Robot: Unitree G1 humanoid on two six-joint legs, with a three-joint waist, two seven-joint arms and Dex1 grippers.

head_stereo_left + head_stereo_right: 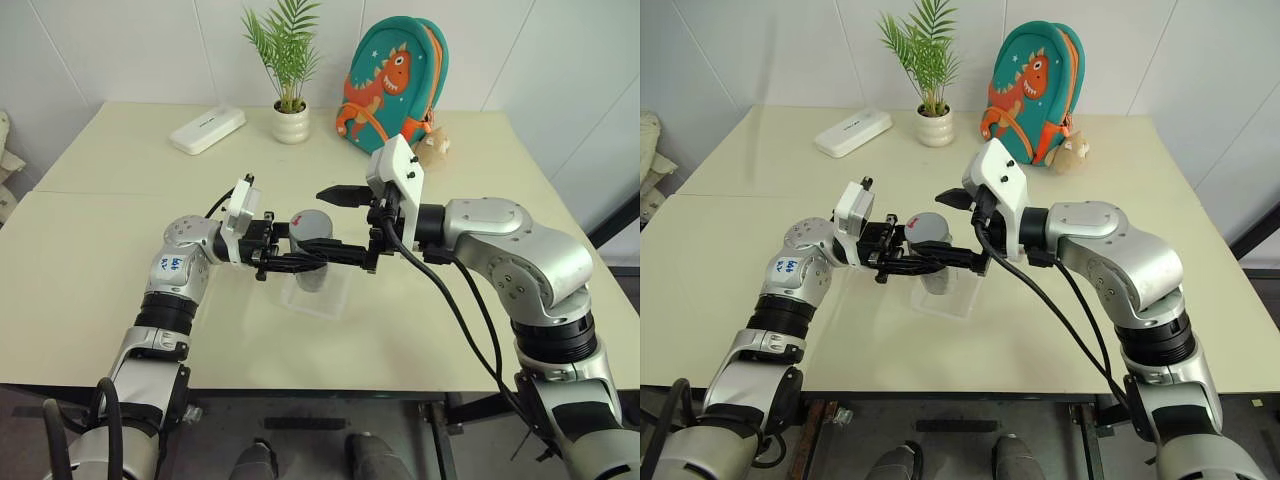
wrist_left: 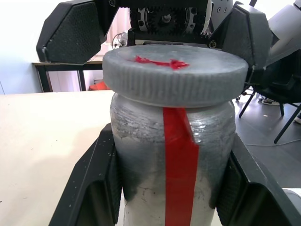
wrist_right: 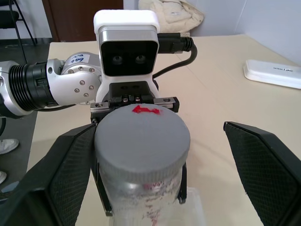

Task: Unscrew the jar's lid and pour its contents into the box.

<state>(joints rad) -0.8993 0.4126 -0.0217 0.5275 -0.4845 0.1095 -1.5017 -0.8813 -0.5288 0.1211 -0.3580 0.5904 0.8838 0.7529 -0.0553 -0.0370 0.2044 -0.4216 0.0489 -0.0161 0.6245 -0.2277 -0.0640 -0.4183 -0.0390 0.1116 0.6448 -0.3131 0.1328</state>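
My left gripper [image 1: 308, 258] is shut on the body of the silvery-grey jar [image 2: 141, 155], which has a red stripe and is held upright just above the clear box [image 1: 335, 298]. The grey lid [image 3: 141, 139] with a red mark sits on the jar, slightly tilted in the left wrist view. Coming from the other side, my right gripper [image 3: 164, 174] is open with its fingers [image 3: 70, 174] spread either side of the lid; one pad is close beside the lid and the other stands well apart. The contents are hidden inside the jar.
At the back of the cream table [image 1: 100, 290] stand a white plant pot [image 1: 291, 123], a white flat case [image 1: 207, 129], a teal dinosaur backpack [image 1: 392, 85] and a small plush toy [image 1: 432, 148]. The table's front edge runs just below the arms.
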